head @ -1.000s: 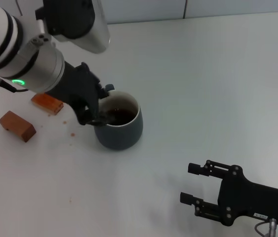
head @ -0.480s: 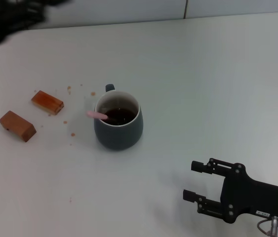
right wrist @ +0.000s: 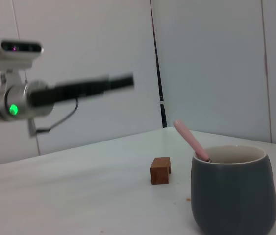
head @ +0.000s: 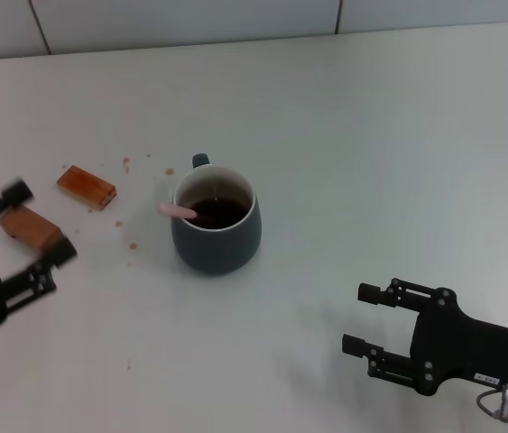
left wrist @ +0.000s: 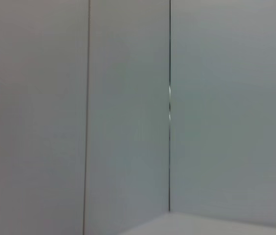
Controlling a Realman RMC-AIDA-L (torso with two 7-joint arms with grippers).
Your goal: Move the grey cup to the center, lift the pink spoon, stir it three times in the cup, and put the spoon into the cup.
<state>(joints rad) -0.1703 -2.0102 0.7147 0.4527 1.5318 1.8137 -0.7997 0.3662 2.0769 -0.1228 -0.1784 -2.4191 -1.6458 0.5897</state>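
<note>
Cup [head: 217, 225] stands mid-table [head: 371, 135], the spoon [head: 179, 209] leaning inside it, pink handle over the rim toward the two wooden blocks [head: 86, 186]. Left claw [head: 21, 242] hovers over the nearer block, well apart from the cup, fingers spread and empty. Right claw [head: 365, 317] sits near the front edge, open, holding nothing.

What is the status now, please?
Left pincer open, empty, beside blocks. Right pincer open, parked near. Spoon rests in cup. Nothing blocking.
</note>
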